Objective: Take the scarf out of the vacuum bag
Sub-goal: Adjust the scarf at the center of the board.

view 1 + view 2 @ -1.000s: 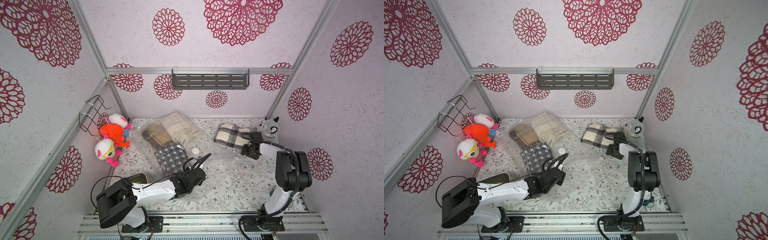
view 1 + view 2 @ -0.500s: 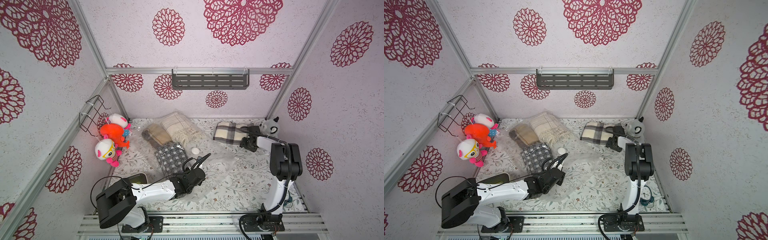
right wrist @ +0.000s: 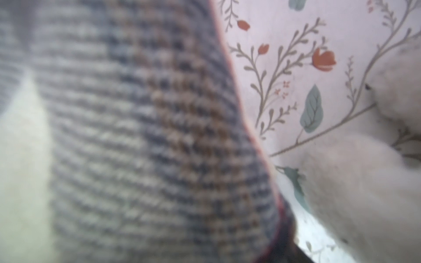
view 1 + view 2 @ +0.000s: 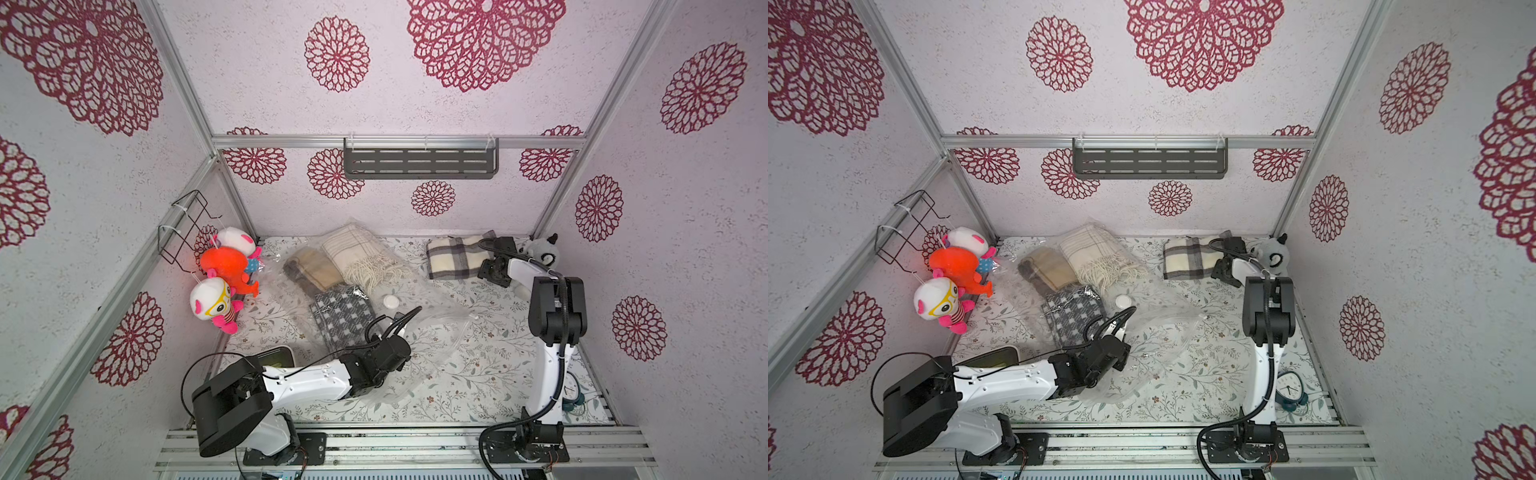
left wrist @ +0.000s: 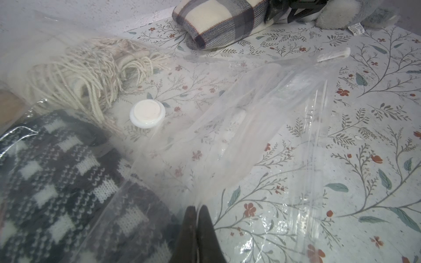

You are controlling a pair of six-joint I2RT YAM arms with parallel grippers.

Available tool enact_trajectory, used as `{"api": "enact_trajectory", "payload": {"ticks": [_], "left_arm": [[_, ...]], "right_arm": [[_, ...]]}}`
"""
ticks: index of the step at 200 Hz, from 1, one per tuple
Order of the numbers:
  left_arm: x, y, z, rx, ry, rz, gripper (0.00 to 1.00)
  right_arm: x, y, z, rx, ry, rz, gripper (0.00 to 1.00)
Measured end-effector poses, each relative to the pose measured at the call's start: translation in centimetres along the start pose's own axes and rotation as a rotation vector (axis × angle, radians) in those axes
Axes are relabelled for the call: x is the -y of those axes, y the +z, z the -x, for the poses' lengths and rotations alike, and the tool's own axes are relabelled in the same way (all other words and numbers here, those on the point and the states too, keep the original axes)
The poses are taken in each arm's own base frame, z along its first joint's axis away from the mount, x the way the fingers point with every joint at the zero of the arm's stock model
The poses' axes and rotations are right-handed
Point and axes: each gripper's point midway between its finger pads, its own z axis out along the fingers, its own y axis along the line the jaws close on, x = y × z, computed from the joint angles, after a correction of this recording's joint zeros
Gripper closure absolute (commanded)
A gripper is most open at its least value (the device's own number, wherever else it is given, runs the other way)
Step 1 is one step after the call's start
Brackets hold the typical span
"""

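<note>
Vacuum bag (image 4: 432,332) lies crumpled on the table (image 4: 478,386), folded scarves (image 4: 353,253) inside its far end. My left jaws are clenched on its clear film. My right jaws sit at a plaid scarf (image 4: 455,257) outside the bag; I cannot tell their state.

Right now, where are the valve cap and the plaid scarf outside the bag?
valve cap (image 5: 147,113): left wrist view, centre of its top.
plaid scarf (image 4: 455,258): in a top view, middle of its fold.
</note>
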Motion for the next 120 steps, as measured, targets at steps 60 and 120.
{"api": "enact_trajectory", "payload": {"ticks": [60,120], "left_arm": [[0.2,0.2,0.1,-0.005,0.003,0.002,1.0],[0.5,0.5,0.5,-0.009,0.006,0.01,1.0]], "right_arm": [[-0.5,1.3,1.3,0.016,0.0,-0.007,0.34],[-0.1,-1.0,-0.8,0.033,-0.011,-0.002,0.27]]}}
